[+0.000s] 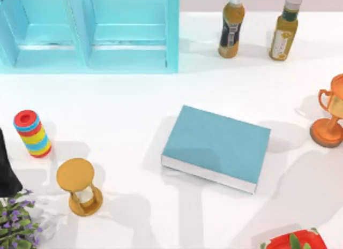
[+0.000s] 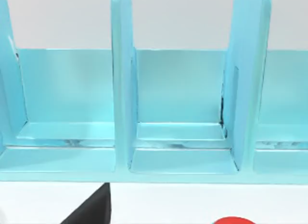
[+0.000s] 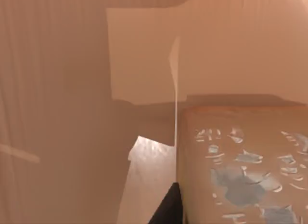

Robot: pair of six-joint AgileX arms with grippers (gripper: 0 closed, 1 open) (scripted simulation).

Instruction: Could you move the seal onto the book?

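From above, the book (image 1: 216, 148) lies flat at centre frame, teal cover bare, so by my reading the placing is yet to come. A black sliver of the left arm (image 1: 7, 168) sits at the left edge, beside the hourglass (image 1: 79, 187).

Left wrist view: mostly the light-blue shelf unit (image 2: 180, 113), close ahead.

Right wrist view: a tan-brown surface with a pale flaked mark at lower right, most likely the seal (image 3: 240, 171), pressed right up against the camera. Whether the right gripper grasps it, I cannot tell.
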